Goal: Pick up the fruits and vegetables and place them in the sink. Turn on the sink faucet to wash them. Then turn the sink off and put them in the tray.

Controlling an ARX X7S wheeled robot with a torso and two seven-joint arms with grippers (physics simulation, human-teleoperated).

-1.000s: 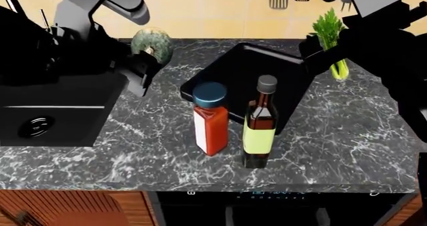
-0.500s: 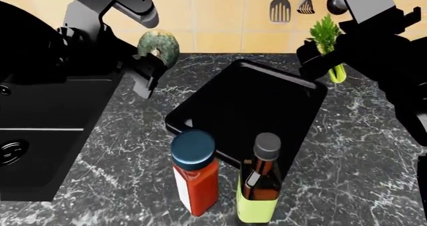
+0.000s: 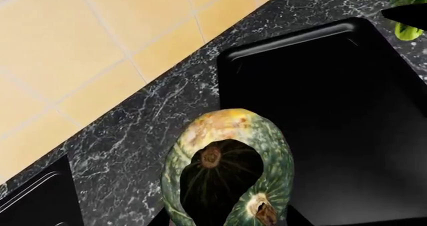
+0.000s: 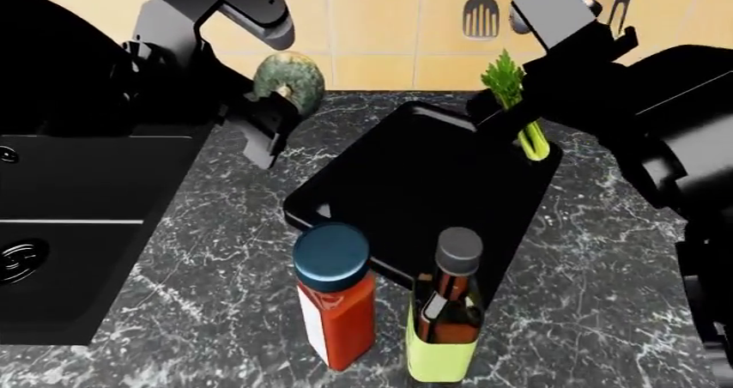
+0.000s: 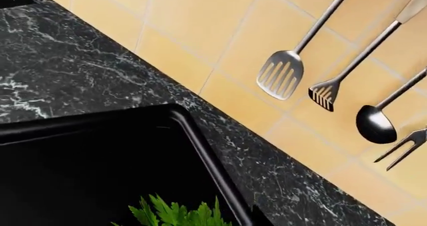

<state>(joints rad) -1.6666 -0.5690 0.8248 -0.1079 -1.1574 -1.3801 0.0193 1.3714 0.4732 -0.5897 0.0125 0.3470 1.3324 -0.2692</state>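
The marbled dark counter point(image 4: 619, 259) carries everything. Its biggest feature is the sink point(image 4: 81, 233), sunk at the robot's left, with the drain low in the basin. The tray point(image 4: 390, 199) lies near the middle of the counter, skewed, one corner toward the tiled wall.

The left gripper point(image 4: 266, 124) holds the squash point(image 4: 288, 76) above the counter strip between sink and tray. In the left wrist view the squash point(image 3: 230, 171) fills the space between the jaws, stem end facing the camera, so the jaws are closed on its sides. It looks hard, dense and ribbed, and probably will not yield. A grip across the widest girth suits it, since the rounded flanks could roll or slip.

The right gripper point(image 4: 504, 118) hangs over the tray's far corner with the celery point(image 4: 516, 105) upright in it. The jaws themselves are hidden behind dark housing, but the bunch stands clear of any surface, so I judge them closed on the stalks. The celery is light and slender. Its leaves are soft, so the firm stalk base is the place to hold.

The tray's raised rim must be cleared. The red sauce bottle point(image 4: 333, 294) and the oil bottle point(image 4: 447, 319) stand just beside its near edge, tall enough to be toppled. The hanging utensils point(image 5: 320, 71) crowd the wall above.
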